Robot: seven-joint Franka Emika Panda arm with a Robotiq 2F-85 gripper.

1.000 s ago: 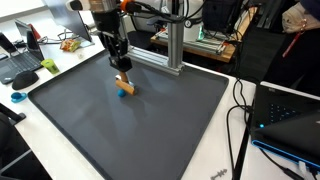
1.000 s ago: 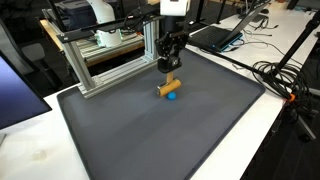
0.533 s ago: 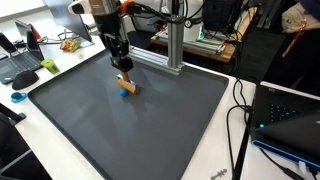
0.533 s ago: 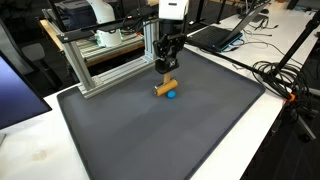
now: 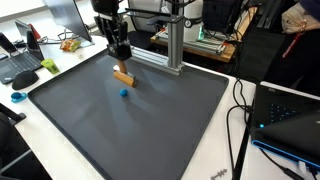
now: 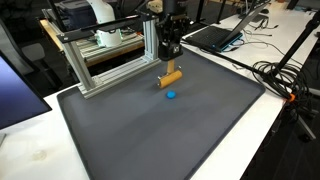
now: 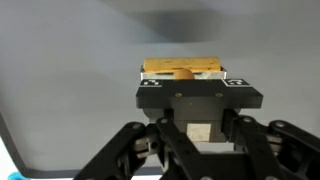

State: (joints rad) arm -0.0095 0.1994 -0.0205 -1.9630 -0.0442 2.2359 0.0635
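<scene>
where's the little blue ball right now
In an exterior view the blue ball lies on the dark mat, beneath the wooden roller gripped in the hand and not touching it, towards the aluminium frame.

Blue ball lies on grey mat.

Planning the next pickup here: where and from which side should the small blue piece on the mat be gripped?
Across its middle, from straight above. The blue piece looks small and round and lies low on the flat mat with nothing touching it. The claw holds the wooden roller.
</scene>
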